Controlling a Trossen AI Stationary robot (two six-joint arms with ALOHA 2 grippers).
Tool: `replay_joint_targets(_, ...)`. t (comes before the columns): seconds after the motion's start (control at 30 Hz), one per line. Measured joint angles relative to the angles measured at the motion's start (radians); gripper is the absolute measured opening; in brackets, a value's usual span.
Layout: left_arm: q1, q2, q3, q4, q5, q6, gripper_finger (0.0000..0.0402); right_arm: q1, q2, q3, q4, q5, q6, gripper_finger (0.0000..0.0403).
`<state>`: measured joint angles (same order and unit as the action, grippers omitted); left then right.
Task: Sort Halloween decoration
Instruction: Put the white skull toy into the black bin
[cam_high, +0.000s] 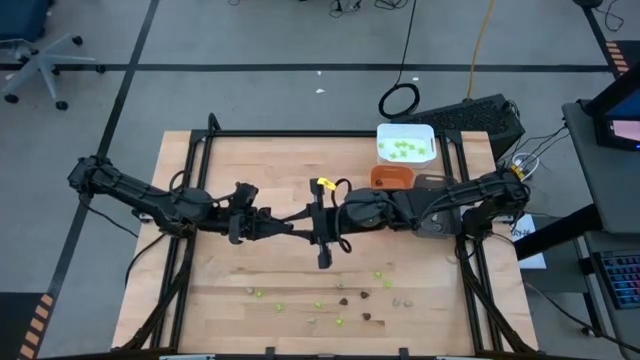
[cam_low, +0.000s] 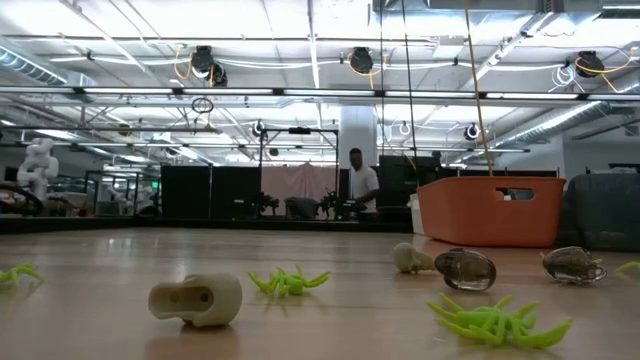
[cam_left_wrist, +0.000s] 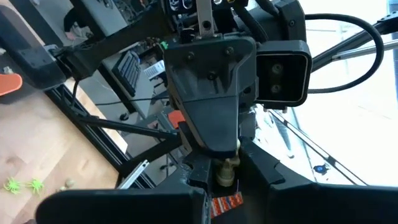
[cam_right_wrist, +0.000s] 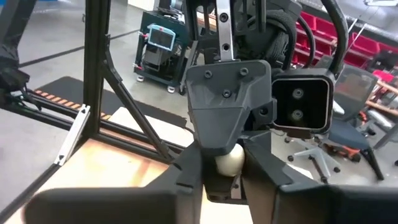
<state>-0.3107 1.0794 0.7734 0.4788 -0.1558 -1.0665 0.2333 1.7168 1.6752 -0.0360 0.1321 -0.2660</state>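
Both arms meet above the middle of the table. My left gripper (cam_high: 282, 227) and my right gripper (cam_high: 326, 216) face each other tip to tip, each closed around one pale beige piece (cam_right_wrist: 230, 159), which also shows in the left wrist view (cam_left_wrist: 227, 172). Other pieces lie loose on the table's near part: lime-green spiders (cam_high: 378, 273) (cam_low: 288, 282), dark brown ones (cam_high: 342, 300) (cam_low: 465, 268) and beige ones (cam_high: 397, 299) (cam_low: 195, 298). Neither gripper shows in the low view. My left gripper pinches the pale beige piece (cam_left_wrist: 227, 176) between its two fingertips, coming level from the table's left; the piece is lifted clear. My right gripper pinches the same piece (cam_right_wrist: 231, 163) between its fingertips, level from the table's right and turned crosswise to the left gripper's fingers.
A white tray (cam_high: 424, 133) holding green pieces sits at the table's far right, with an orange tray (cam_high: 392, 177) (cam_low: 490, 210) and a grey tray (cam_high: 435, 183) just in front of it. A black frame edges the table. A person stands far off in the room (cam_low: 362, 185).
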Motion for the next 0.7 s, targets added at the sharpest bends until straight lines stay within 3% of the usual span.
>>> replay_joint_targets(0.1, 0.0, 0.0, 0.0, 0.0, -0.001, -0.001, 0.0048, 0.0, 0.0, 0.0, -0.005, 0.001, 0.021, 0.0023)
replay_joint_targets(0.33, 0.001, 0.001, -0.001, 0.022, -0.002, -0.029, 0.0061, -0.004, -0.002, 0.001, -0.021, -0.002, 0.047, 0.0021)
replay_joint_targets(0.43, -0.004, -0.003, -0.002, 0.05, -0.003, -0.029, 0.01, -0.005, -0.003, 0.003, -0.027, -0.004, 0.047, 0.002)
replay_joint_targets(0.7, -0.005, -0.032, -0.002, 0.031, -0.002, -0.054, 0.0248, -0.006, -0.001, 0.002, -0.04, -0.001, 0.05, 0.0019)
